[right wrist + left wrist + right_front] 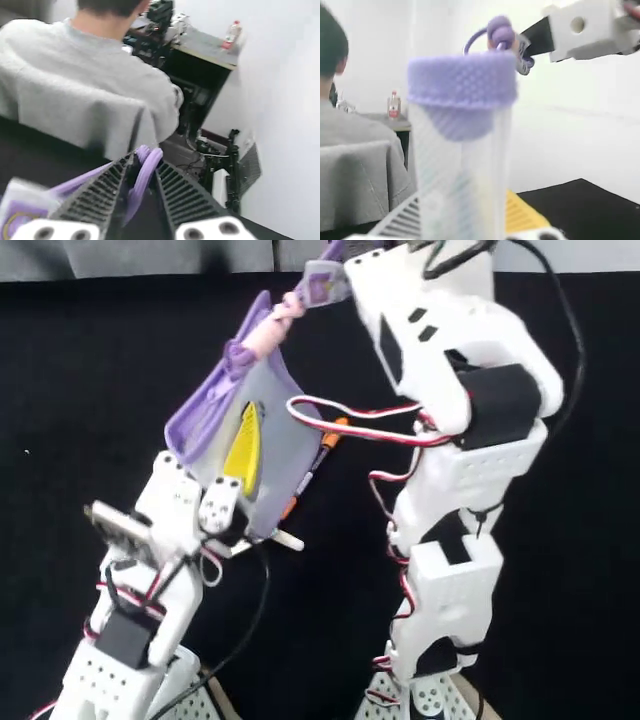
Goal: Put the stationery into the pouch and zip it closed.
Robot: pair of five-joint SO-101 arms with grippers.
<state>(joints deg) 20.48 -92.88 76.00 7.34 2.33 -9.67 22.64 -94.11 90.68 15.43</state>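
**Inspector:** Where is the pouch [272, 425]?

**Assistant:** Lifted off the table [80, 370] and slung between the two arms. In the high view it lies at about 11 o'clock from centre. It slants, with its purple end up toward 12 o'clock and its grey end down toward 7 o'clock.

**Inspector:** Left gripper [238, 525]?

**Assistant:** At 11 o'clock in the high view, clamped on the pouch's lower grey end. In its own wrist view the pouch stands close before the camera, clear wall below and purple band above.

**Inspector:** Right gripper [143, 162]?

**Assistant:** At 12 o'clock in the high view. The jaws are closed on the purple loop [145, 175] at the pouch's upper end, and the ribbed fingers [100, 195] press it from both sides. A purple tag [20, 212] hangs just beside them.

**Inspector:** Contents?

**Assistant:** The yellow item [245, 445] by the grey wall is the left gripper's own finger. An orange pen [322, 452] lies along the pouch's 4 o'clock edge. I cannot tell whether it is fully inside. A white stick [285, 538] lies on the table below, seen just beside the left gripper.

**Inspector:** The zip?

**Assistant:** I cannot tell whether it is open or closed.
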